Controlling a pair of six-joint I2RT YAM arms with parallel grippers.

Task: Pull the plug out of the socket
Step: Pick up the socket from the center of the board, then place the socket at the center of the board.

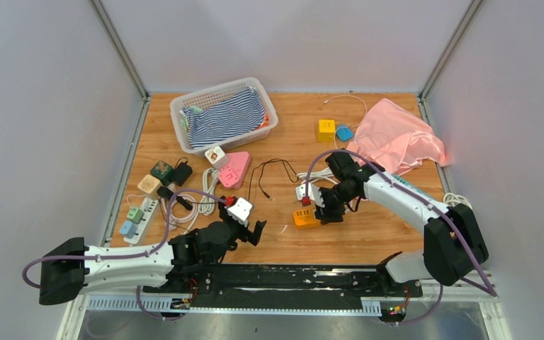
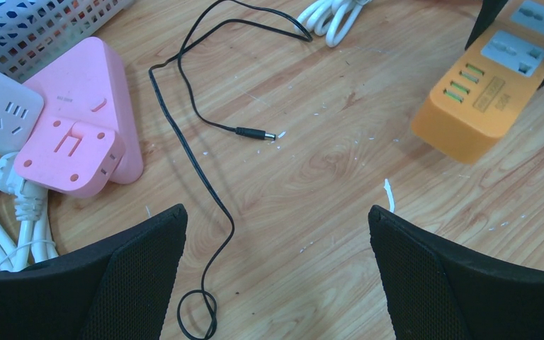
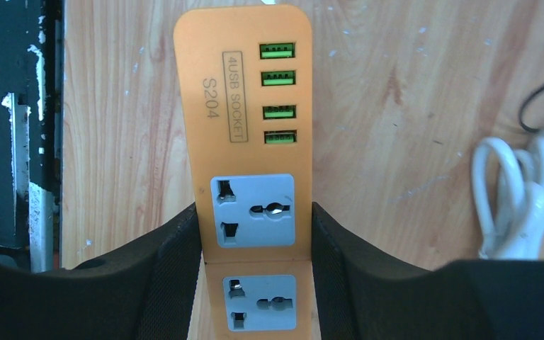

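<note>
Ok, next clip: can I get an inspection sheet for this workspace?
Surface: wooden table, small white flecks scattered on it.
Job's things: orange power strip; no plug in the two sockets the right wrist view shows.
Clutter: white basket holding a striped cloth; pink cloth; pink adapter; yellow cube.
Grippers: right gripper has its fingers pressed on both sides of the strip; left gripper is open, holds nothing and is above the table.
Cables: black lead lies loose, barrel end free; white cord is bundled.
Surroundings: plain grey walls; nothing else seen.
</note>
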